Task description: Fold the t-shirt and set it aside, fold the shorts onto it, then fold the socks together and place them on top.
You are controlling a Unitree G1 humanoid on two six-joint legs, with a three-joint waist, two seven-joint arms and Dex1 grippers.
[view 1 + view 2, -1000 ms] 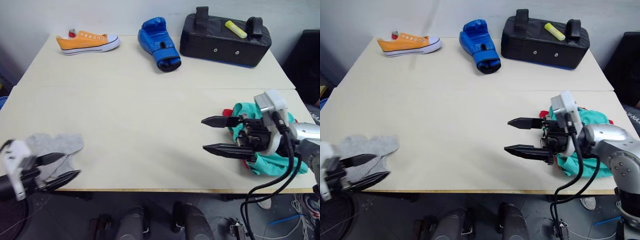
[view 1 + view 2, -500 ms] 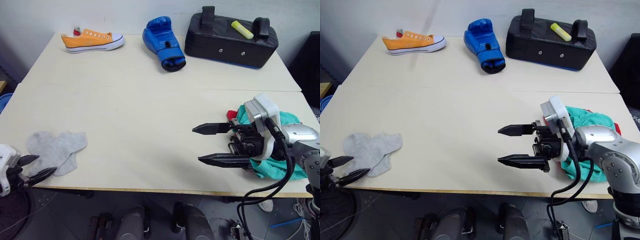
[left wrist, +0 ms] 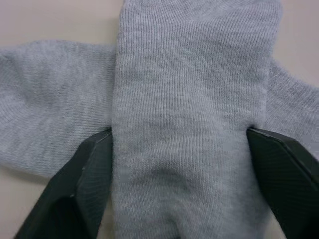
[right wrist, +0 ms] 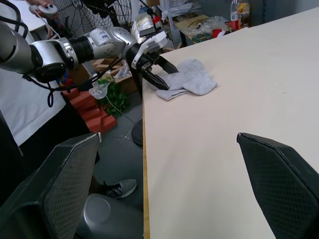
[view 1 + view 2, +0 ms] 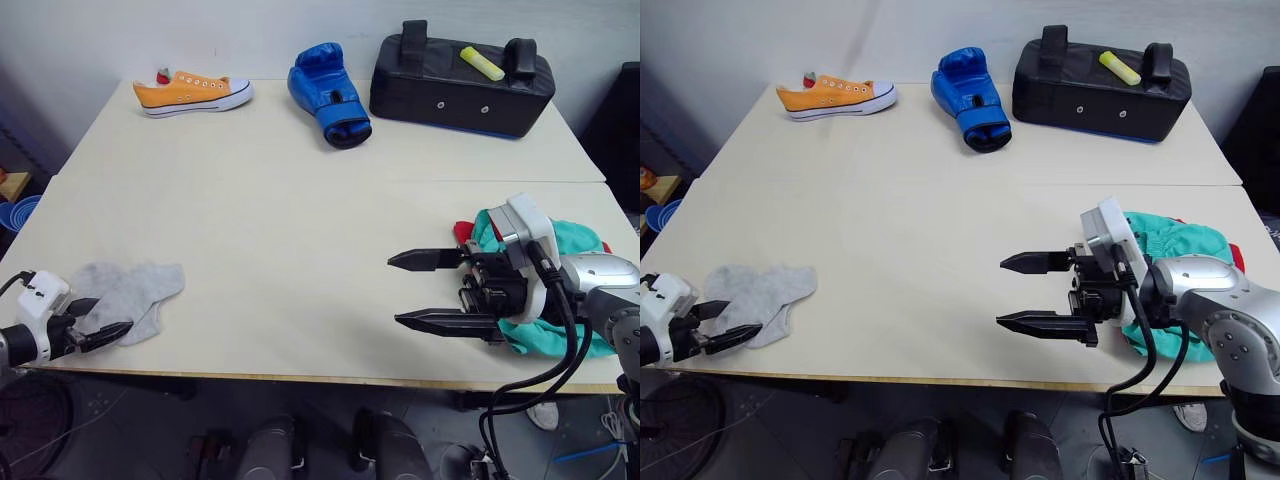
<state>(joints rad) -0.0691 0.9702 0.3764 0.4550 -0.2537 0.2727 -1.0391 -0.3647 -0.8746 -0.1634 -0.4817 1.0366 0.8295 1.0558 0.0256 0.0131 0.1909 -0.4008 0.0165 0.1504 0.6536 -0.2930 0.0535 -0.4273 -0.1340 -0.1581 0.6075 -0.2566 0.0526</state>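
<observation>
Since half a second ago, the left gripper [image 5: 100,322] has come down from above the table and now reaches the near end of the socks [image 5: 130,292], its black fingers parted on either side of the cloth. The right gripper [image 5: 430,291] has barely shifted: it hangs over bare tabletop with its jaws spread wide and empty, just in front of the shorts [image 5: 560,290].

From the head views, the socks lie flat by the table's [image 5: 280,210] near left corner, one partly over the other. The teal shorts sit in a heap by the near right edge, with a sliver of the red t-shirt [image 5: 462,231] peeking out beneath them. An orange sneaker [image 5: 192,92], a blue boxing glove [image 5: 328,90] and a black pad [image 5: 460,75] line the far side.

The left wrist view puts the fingers [image 3: 84,184] flanking the upper sock, touching its edges; whether they already pinch it is hard to tell, though they look open around it.

The right wrist view looks across the table to the socks [image 4: 189,79] with the left gripper [image 4: 155,69] at them.

With shirt and shorts apparently stacked, the socks seem the step in hand: the grasp is being set up, not yet closed.
</observation>
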